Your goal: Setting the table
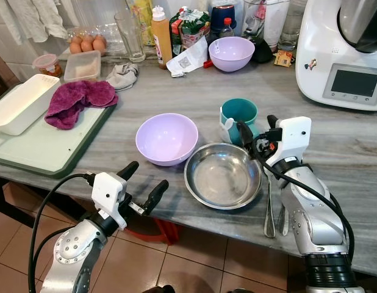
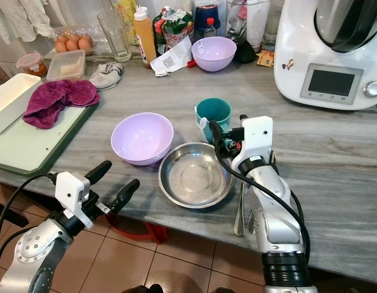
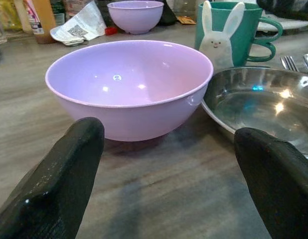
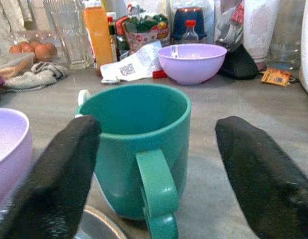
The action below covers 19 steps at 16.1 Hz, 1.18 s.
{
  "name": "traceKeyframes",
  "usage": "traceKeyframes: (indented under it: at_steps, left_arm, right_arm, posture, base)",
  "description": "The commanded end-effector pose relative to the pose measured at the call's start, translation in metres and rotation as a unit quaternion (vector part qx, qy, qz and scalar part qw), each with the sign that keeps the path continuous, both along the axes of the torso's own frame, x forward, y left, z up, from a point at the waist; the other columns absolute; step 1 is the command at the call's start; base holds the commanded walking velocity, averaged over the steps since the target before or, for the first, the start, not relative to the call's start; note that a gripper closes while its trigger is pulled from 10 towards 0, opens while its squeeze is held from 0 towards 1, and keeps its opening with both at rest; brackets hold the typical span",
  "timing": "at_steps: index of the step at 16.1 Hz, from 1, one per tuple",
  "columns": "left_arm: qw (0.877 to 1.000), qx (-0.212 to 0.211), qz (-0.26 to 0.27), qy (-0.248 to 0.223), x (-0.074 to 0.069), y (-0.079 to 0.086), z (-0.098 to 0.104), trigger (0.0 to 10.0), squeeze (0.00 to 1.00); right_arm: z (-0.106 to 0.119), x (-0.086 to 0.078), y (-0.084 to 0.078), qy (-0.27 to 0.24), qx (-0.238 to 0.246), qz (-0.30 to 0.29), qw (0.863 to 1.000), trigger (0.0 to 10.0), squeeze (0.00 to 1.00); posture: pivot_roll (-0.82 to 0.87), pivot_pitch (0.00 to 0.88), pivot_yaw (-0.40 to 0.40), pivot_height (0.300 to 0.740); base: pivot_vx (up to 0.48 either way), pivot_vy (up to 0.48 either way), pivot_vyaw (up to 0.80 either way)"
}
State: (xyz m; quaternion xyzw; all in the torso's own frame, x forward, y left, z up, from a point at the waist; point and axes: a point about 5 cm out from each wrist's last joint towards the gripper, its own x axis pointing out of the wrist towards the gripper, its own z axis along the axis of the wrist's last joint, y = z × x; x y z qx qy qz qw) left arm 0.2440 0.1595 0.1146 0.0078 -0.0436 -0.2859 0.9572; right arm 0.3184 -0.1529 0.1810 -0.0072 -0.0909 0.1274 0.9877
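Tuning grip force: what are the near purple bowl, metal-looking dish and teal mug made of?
Purple bowl: likely plastic, smooth semi-gloss, soft highlights. Dish: probably stainless steel, sharp mirror reflections. Teal mug: plastic or glazed ceramic, matte-satin, can't tell which.

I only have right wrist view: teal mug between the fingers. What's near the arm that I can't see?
Observer: A steel bowl sits just left of the right pincer, touching or nearly touching the mug.
Operator: Cutlery anywhere?
Observer: Yes, a spoon and fork lie on the counter under the right forearm, right of the steel bowl.
Operator: Where's the left arm?
Observer: The left pincer is open at the counter's front edge, aimed at the near lilac bowl.
Operator: Anything big to my right?
Observer: A white kitchen machine with a screen stands at the counter's back right.
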Motion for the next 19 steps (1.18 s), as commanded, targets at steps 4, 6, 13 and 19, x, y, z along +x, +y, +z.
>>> traceKeyframes:
  at_steps: [4,6,13,19]
  left_arm:
    - [0.998,0.0,0.059,-0.011,0.01,0.008,0.007,10.0,0.0]
    - [0.996,-0.016,0.089,-0.023,0.013,0.007,0.017,10.0,0.0]
    - [0.989,-0.034,0.127,-0.064,0.024,0.002,0.043,10.0,0.0]
    - [0.975,-0.025,0.216,-0.054,0.032,0.01,0.04,10.0,0.0]
  right_arm:
    - [0.011,-0.004,-0.002,-0.024,0.017,-0.02,0.999,10.0,1.0]
    - [0.014,-0.008,-0.004,-0.039,0.006,-0.038,0.999,10.0,0.73]
    - [0.036,-0.016,-0.004,-0.102,-0.043,-0.07,0.991,10.0,0.0]
    - [0.038,-0.018,0.004,-0.109,-0.054,-0.055,0.991,10.0,0.0]
  posture:
    - [-0.14,0.152,0.079,0.74]
    - [-0.14,0.153,0.079,0.74]
    - [-0.15,0.149,0.079,0.74]
    - [-0.14,0.144,0.07,0.74]
  base:
    - [0.0,0.0,0.0]
    - [0.0,0.0,0.0]
    - [0.0,0.0,0.31]
    - [0.0,0.0,0.8]
